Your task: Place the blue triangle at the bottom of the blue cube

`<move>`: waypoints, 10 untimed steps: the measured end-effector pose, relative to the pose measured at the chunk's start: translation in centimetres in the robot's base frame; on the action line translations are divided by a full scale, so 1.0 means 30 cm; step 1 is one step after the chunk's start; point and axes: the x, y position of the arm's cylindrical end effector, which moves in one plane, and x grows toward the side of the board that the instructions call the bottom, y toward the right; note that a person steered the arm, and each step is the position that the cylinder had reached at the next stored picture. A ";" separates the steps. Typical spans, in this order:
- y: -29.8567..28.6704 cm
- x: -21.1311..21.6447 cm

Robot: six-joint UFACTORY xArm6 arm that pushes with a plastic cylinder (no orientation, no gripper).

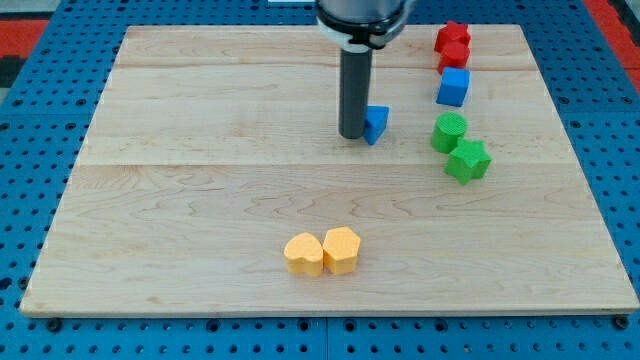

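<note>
Jaws? None on this rig, just my tip (pixel 353 135) pressed against the blue triangle (pixel 377 123) on its left side. Blue cube (pixel 453 87) sits up and to the right, green blocks (pixel 460 147) just below it. Triangle looks light, stiff, prone to swivel; push its flat face squarely, I'd say

A pale wooden table (pixel 200 200) made of joined planks carries eight small blocks. Near the top right corner sit two red blocks (pixel 452 45), touching, with a blue cube (pixel 453 87) just below them. Further down the right side lie a green round block (pixel 449 132) and a green star-shaped block (pixel 468 160). A blue triangle (pixel 377 123) rests near the top centre. Two yellow blocks (pixel 304 254) (pixel 341 249) touch near the bottom edge.
</note>
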 end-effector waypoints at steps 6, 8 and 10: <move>0.193 -0.065; 0.151 -0.076; 0.147 -0.157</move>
